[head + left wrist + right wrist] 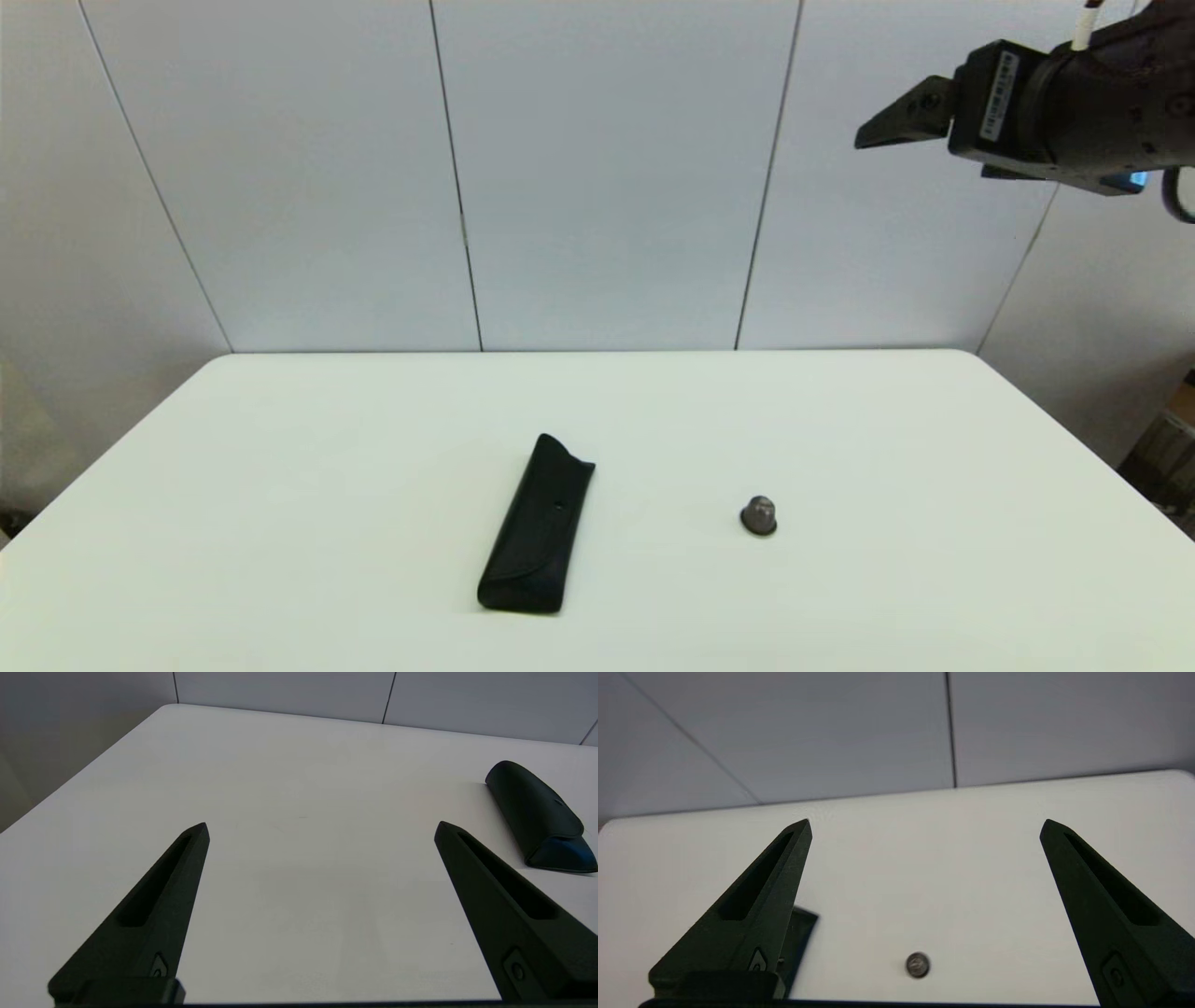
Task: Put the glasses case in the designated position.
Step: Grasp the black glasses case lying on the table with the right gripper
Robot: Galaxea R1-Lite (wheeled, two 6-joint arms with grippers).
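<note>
The glasses case (537,527), a long slim black pouch with a fold-over flap, lies flat near the middle of the white table (280,448), its notched end pointing to the far side. In the left wrist view the glasses case (537,812) lies off to one side of my left gripper (322,826), which hovers low over bare table, open and empty; that arm is outside the head view. My right gripper (864,138) hangs high above the table's far right, open and empty (924,823). One of its fingers (756,905) hides most of the glasses case (801,933).
A small grey dome-shaped knob (758,515) stands on the table to the right of the case, apart from it, and shows in the right wrist view as the knob (917,965). Grey wall panels (607,168) stand behind the table's far edge.
</note>
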